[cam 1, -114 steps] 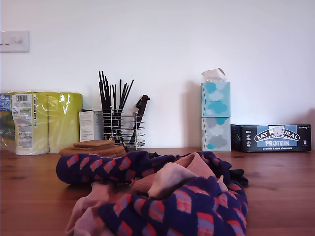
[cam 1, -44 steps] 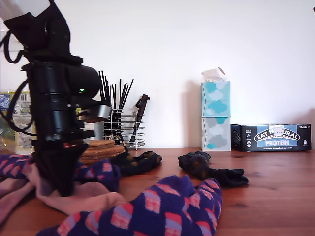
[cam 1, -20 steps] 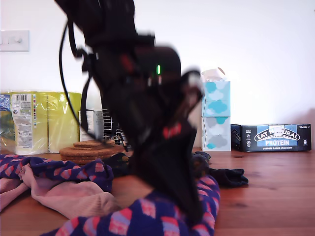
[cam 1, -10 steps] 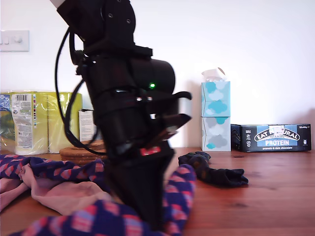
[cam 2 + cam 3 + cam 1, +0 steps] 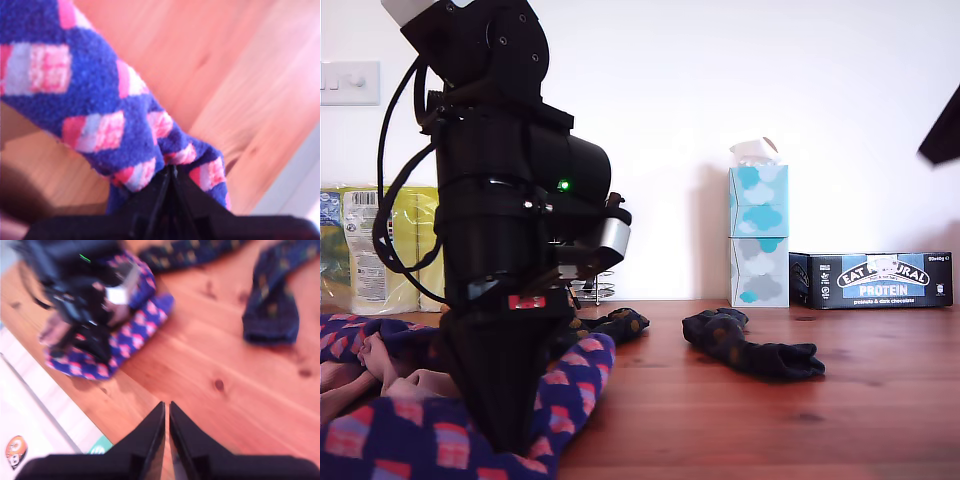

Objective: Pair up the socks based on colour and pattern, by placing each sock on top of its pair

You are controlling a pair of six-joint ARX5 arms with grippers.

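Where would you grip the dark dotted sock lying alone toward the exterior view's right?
Probably at the bunched, raised end of the dark dotted sock, coming from above: that hump stands proud of the table, while its other end lies flat and thin.

Exterior view is bright, even daylight, with the white wall slightly washed out. The stacked blue-patterned tissue boxes (image 5: 758, 237) cast a soft shadow on the wall toward the exterior view's left. The big black robot arm (image 5: 505, 230) near the camera reads as a dark silhouette with little detail, soft-edged; its green LED glows. The background is sharp, while the near navy sock with pink-orange patches (image 5: 565, 385) is out of focus. First wrist view is overexposed, the reddish wooden table (image 5: 240, 90) blown pinkish and the focus soft. Second wrist view is heavily motion-blurred throughout, with the near-black dotted sock (image 5: 272, 310) smeared.
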